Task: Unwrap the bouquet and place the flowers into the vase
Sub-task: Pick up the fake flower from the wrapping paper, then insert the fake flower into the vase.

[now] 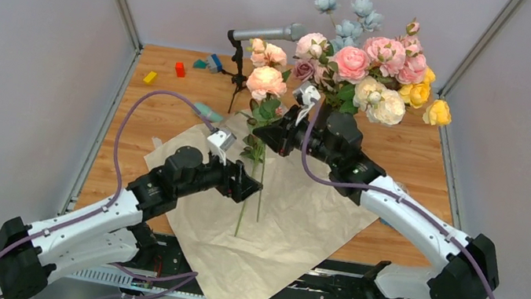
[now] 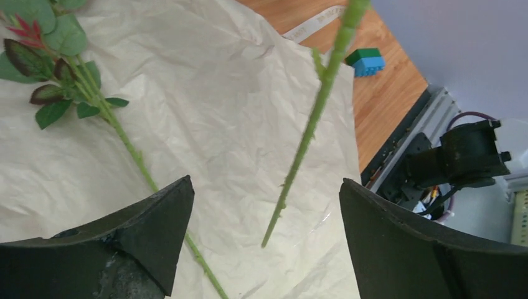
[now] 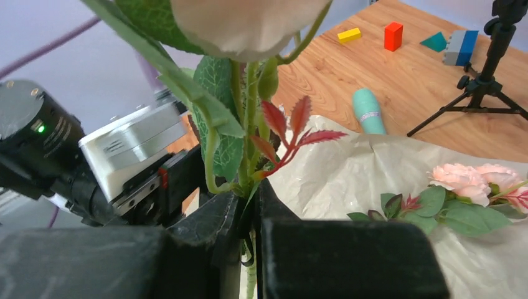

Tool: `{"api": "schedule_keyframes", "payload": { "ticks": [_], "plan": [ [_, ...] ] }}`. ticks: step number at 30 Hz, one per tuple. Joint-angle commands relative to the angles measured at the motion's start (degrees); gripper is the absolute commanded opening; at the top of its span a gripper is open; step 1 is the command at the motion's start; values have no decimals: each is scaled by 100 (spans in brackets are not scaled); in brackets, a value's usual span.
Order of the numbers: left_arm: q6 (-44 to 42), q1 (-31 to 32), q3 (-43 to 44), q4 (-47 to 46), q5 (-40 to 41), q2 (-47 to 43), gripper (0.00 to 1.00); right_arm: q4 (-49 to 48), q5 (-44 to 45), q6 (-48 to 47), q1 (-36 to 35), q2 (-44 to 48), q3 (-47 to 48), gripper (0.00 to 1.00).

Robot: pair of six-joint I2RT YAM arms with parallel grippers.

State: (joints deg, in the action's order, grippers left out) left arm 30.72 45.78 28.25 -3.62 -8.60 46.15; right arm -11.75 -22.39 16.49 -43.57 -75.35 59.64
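Left pincer (image 2: 266, 199) gapes wide, one stem (image 2: 309, 128) hanging clear between; right pincer (image 3: 251, 218) clamps flowers (image 3: 218, 146) above paper (image 2: 218, 93).

Top view, lower centre: wrapping paper (image 1: 274, 230) is matt beige and crinkled. The table (image 1: 413, 152) is wood-grain board with a low sheen. On the left gripper (image 2: 264, 184), the fingers (image 2: 143, 237) are matt black plastic, slightly grainy. The flower stem (image 2: 311, 124) is green plastic, finely nubbed. Right wrist view, upper right: the red block (image 3: 393, 35) is smooth plastic.
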Motion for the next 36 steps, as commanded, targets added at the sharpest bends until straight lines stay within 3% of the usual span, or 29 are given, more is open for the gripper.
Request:
{"api": "schedule_keyframes", "payload": {
  "ticks": [1, 6, 11, 15, 23, 36],
  "plan": [
    [-531, 16, 729, 863, 500, 134, 98, 461, 435, -1191, -362, 598, 237, 0],
    [-953, -191, 1501, 1819, 596, 464, 100, 993, 1296, -2067, -734, 1123, 195, 0],
    [-1208, -1087, 1958, 2377, -71, 699, 100, 1110, 2120, -2598, -1018, 1796, 118, 0],
    [-1506, -1799, 2419, 2835, -94, 903, 100, 934, 2990, -2942, -1067, 2303, -17, 0],
    [-1480, -3153, 2731, 2992, 64, 1238, 100, -306, 4577, -3941, -1066, 2842, -462, 0],
    [-1916, -3312, 2905, 3296, 733, 1344, 100, -3447, 5588, -5183, -1027, 1985, -928, 0]
  ]
}}
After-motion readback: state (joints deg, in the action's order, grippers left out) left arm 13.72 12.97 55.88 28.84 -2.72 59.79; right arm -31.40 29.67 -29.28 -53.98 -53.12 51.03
